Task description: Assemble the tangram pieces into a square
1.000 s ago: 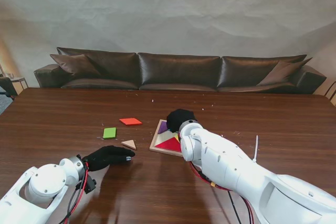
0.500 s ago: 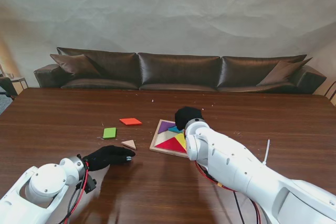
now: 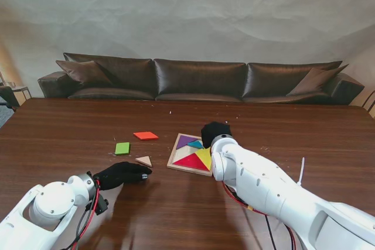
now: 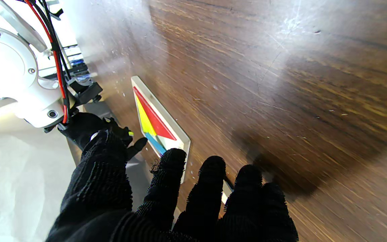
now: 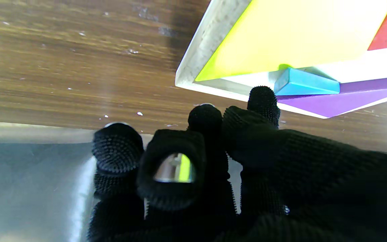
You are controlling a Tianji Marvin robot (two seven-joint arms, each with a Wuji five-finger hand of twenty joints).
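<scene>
the square pale wooden tray lies near the middle of the dark brown wooden worktop. inside it sit a red triangle, a yellow triangle, a purple triangle and a small blue triangle; in the right wrist view the blue piece rests tilted, one edge riding up over the purple one. a bare white patch of tray floor shows between the pieces.

three pieces lie loose on the worktop to the left of the tray: an orange parallelogram farthest from me, a green square nearer, and a small tan wooden triangle just beside the tray's left edge.

the right robot hand, in a black glove, hovers at the tray's far right corner with its fingers curled loosely together, holding nothing.

the left robot hand hovers low over the worktop just nearer to me than the tan triangle, its fingers stretched forward and slightly apart, empty.
</scene>
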